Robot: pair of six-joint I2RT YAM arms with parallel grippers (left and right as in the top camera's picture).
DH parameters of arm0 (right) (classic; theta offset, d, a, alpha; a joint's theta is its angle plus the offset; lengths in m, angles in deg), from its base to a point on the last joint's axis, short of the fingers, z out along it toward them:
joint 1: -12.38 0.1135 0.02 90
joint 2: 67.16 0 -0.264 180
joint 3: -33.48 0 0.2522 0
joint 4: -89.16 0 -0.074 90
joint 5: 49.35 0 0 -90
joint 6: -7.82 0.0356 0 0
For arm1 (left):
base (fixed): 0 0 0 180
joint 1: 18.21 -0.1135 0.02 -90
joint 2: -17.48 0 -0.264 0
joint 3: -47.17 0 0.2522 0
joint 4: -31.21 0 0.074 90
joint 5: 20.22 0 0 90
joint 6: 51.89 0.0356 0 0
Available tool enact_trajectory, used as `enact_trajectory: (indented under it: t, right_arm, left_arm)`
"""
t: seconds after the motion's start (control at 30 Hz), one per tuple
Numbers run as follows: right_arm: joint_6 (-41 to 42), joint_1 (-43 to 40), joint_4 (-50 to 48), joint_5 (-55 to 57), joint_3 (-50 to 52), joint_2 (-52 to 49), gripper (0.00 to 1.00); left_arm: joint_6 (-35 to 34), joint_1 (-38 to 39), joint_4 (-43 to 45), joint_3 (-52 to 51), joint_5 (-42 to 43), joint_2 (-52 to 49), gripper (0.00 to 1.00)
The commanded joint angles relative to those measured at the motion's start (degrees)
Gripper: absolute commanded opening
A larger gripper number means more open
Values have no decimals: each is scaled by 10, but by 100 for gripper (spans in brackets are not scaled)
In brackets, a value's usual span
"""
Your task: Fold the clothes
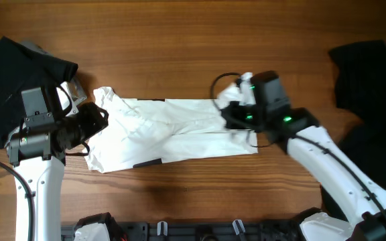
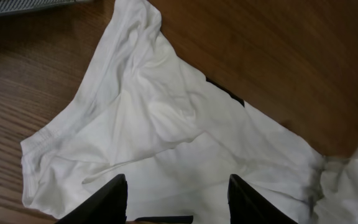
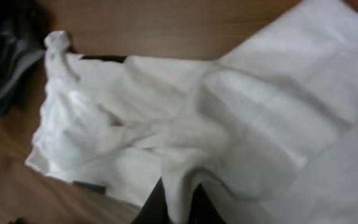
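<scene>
— Since both arms are yours, tell me where the white T-shirt (image 1: 173, 130) lies.

— It lies rumpled and stretched sideways on the wooden table (image 1: 179, 40), between my two arms. A black garment (image 1: 12, 80) sits at the far corner behind my left arm. A second black garment (image 1: 367, 73) lies at the right edge, well apart from the shirt.

— And your left gripper (image 1: 99, 119)?

— Released. My wrist camera shows its fingers (image 2: 114, 199) standing apart over the shirt's left end, with white cloth in view below the gap and nothing pinched. Whether the tips touch the fabric, I cannot tell.

— The right gripper (image 1: 230, 114)?

— Clenched on the shirt's right end. A fold of white cloth rises between my jaws, and from above the fabric bunches up just beside them.

— Anything else on the shirt?

— A dark strip (image 2: 225, 93) along its far edge.
</scene>
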Motion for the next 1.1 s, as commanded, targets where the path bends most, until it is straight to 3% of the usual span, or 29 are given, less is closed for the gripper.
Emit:
enact_trajectory:
  t: [0.0, 0.23, 0.4, 0.57, 0.6, 0.67, 0.7, 0.87, 1.07]
  right_arm:
    - [78, 56, -32, 8, -9, -39, 5]
    - [119, 120, -118, 5, -9, -115, 4]
    - [130, 136, -166, 5, -9, -143, 11]
    - [130, 137, -211, -10, -9, -144, 25]
    - [130, 137, -219, -16, -9, -144, 30]
    - [129, 140, -241, -22, -9, -144, 50]
    - [126, 142, -249, -26, -9, -144, 52]
    - [92, 138, -262, -33, -9, -143, 57]
    - [67, 101, -178, -28, -9, -130, 56]
  left_arm:
    - [12, 3, 2, -2, 7, 9, 51]
    - [11, 3, 4, -2, 7, 9, 52]
    - [11, 3, 4, -2, 7, 9, 52]
    - [11, 3, 4, -2, 7, 9, 52]
    - [11, 3, 4, -2, 7, 9, 52]
    - [9, 3, 4, -2, 7, 9, 52]
    - [9, 3, 4, -2, 7, 9, 52]
    - [10, 3, 4, -2, 7, 9, 54]
    - [13, 3, -3, -2, 22, 9, 55]
